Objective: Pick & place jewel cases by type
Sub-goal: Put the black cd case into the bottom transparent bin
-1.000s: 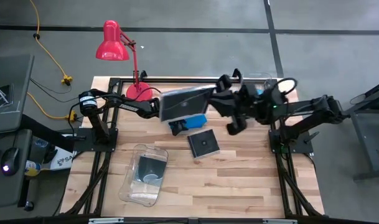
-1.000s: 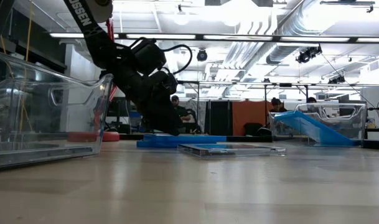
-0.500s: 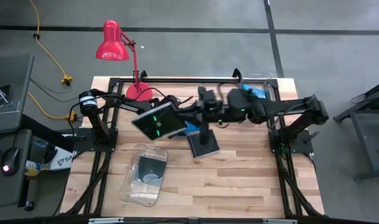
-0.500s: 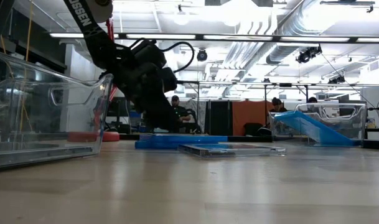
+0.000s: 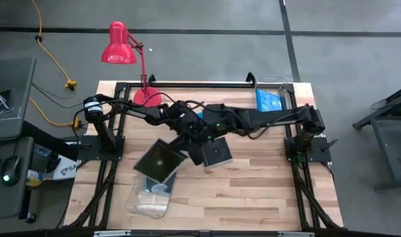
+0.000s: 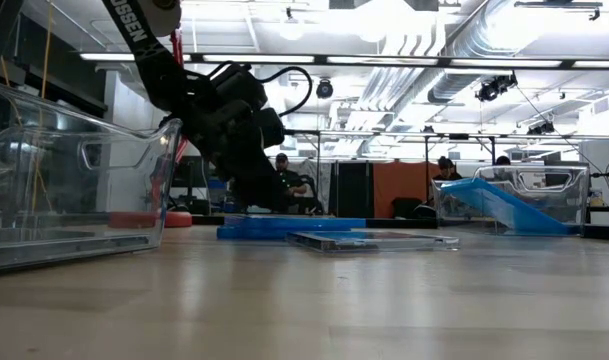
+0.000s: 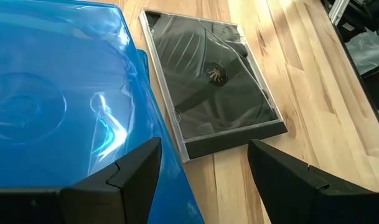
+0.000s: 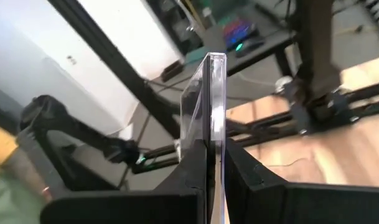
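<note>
Right hand [image 8: 215, 163] is clamped tight on the edge of a dark jewel case [image 5: 159, 160], seen edge-on between its fingers in the right wrist view. From above, the case hangs past the hand's tip, over the near rim of the clear bin [image 5: 149, 199] that already has a dark case [image 5: 160, 178] in it.

Left hand [image 7: 201, 165] has fingers spread wide, holding nothing, low over the bench [image 5: 253, 191]. Under and ahead of it lies a blue jewel case [image 7: 58, 112], and a second dark jewel case [image 7: 214, 87] lies flat just beyond its fingertips, edge touching or overlapping the blue one, cannot tell which.

Far bin [image 5: 274, 99] behind the right arm holds a blue case [image 5: 267, 100].

Step in hand looks like dropping the dark case with its mate. To do it well: carry further over the bin's middle, tilt flat, lower inside the walls before letting go, keep clear of the left arm nearby.
</note>
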Robot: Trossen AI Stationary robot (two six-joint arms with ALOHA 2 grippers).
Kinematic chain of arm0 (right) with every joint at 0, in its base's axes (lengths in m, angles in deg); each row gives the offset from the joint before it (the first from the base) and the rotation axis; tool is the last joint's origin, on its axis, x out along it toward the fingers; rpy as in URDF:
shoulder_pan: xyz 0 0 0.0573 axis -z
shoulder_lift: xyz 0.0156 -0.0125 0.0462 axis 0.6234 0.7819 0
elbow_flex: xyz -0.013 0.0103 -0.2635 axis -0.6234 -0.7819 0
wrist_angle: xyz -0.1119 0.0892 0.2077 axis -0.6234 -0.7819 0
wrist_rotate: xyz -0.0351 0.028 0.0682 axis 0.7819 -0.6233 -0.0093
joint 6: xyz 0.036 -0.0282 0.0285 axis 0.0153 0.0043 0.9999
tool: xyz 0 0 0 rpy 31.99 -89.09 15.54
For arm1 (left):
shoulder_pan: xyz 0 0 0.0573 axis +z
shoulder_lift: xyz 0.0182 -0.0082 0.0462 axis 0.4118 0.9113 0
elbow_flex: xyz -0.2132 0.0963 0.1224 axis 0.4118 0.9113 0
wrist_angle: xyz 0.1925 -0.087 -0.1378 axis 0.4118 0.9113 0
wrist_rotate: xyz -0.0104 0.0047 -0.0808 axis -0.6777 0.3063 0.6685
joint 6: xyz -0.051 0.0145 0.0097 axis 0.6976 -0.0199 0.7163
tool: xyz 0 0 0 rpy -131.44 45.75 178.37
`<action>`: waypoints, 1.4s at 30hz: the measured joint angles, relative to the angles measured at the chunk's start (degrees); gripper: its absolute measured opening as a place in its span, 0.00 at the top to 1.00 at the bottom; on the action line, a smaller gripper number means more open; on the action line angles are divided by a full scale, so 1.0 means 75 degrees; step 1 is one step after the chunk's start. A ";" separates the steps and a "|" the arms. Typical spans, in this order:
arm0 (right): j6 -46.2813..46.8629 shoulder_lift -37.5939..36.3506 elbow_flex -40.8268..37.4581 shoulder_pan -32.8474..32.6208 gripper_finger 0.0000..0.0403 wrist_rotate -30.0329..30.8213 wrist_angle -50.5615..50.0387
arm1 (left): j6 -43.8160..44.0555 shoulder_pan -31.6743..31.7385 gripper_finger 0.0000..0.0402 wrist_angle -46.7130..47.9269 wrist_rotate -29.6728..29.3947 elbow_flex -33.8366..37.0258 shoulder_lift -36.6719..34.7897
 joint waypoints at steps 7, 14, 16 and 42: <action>0.0362 0.0173 -0.0022 0.0003 0.98 -0.0185 0.0080 | -0.0201 0.0000 0.41 0.0002 -0.0032 0.0000 0.0000; 0.0418 0.0177 -0.0022 0.0003 0.98 0.0250 0.0085 | -0.0204 0.0000 0.41 -0.0028 -0.0231 0.0000 0.0000; 0.0421 0.0222 -0.0022 0.0003 0.98 0.0358 0.0105 | -0.0259 0.0000 0.41 -0.0031 -0.0232 0.0000 0.0000; 0.0462 0.1548 0.0577 0.0015 0.98 -0.0033 0.0366 | -0.0888 0.0000 0.41 -0.0055 -0.0151 -0.0009 0.0000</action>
